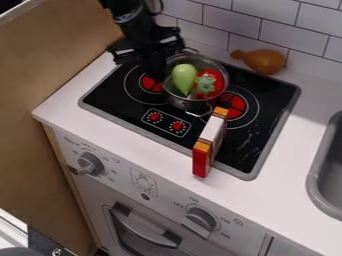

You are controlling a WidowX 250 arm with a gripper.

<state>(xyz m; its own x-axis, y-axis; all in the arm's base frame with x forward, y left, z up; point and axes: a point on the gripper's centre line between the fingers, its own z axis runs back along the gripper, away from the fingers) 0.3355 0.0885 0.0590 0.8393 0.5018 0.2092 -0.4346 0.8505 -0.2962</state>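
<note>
Tiled wall (230, 25) | oven front (170, 200) with printed markings (143, 183) | claw (156, 74) beside pot (179, 103) of toy food (184, 77) | can't tell if open

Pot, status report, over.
Gripper beside pot, at its image-left side. Pot on stove, green toy and red toy inside. Box near pot's front handle, might crowd it.

The pear-shaped toy (183, 77) is light green, the cooktop (272, 95) black with white-ringed red burner centres (234, 104).

Black, angular arm (135, 25) with 1 thin curved cable (161, 7) and pale marking (124, 18)
</note>
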